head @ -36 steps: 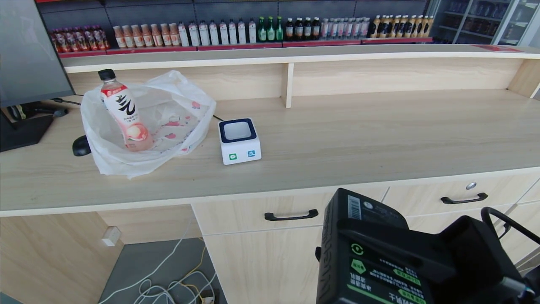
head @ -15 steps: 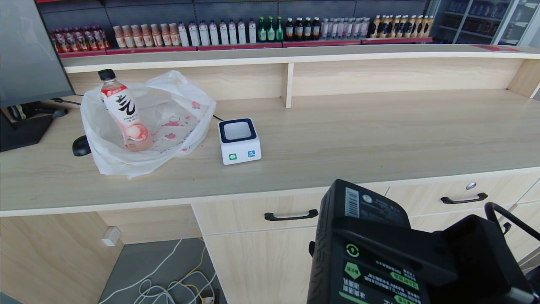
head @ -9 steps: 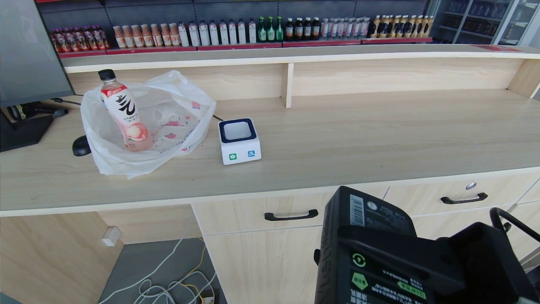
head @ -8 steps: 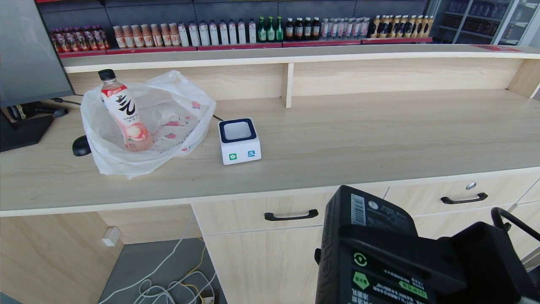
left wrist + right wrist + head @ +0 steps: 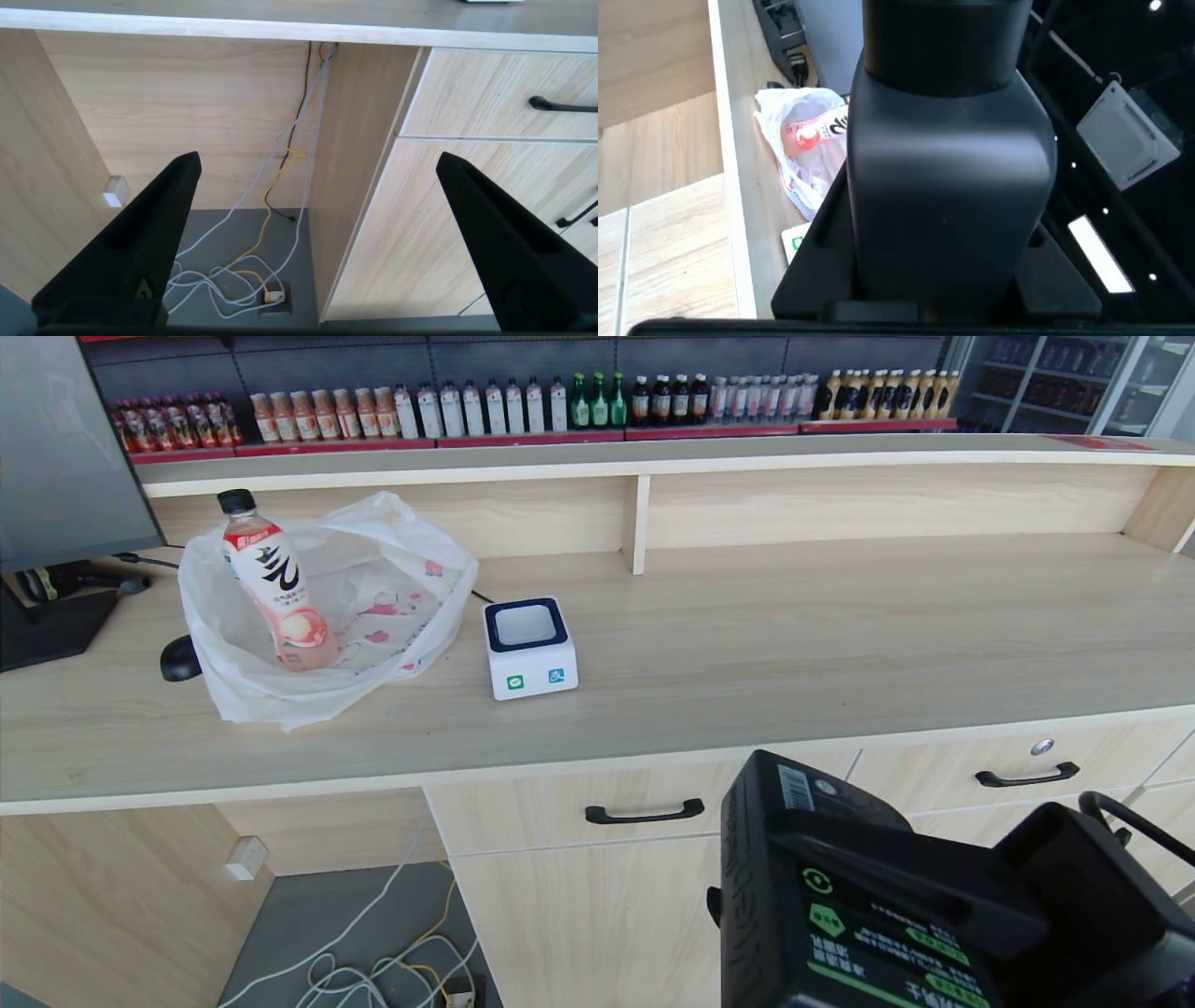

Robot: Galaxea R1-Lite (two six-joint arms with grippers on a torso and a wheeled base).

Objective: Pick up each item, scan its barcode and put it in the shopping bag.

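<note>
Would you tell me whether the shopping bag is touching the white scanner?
Apart: the head view shows bare counter between the shopping bag and the scanner.

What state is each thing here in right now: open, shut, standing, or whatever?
Bag: open, slumped on the counter.
Bottle: capped, leaning inside the bag.
Scanner: upright, window facing up, beside the bag.
Drawers: shut.
Left gripper: open, empty.

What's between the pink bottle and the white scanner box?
Head view: only the crumpled side of the shopping bag, which holds the bottle.
</note>
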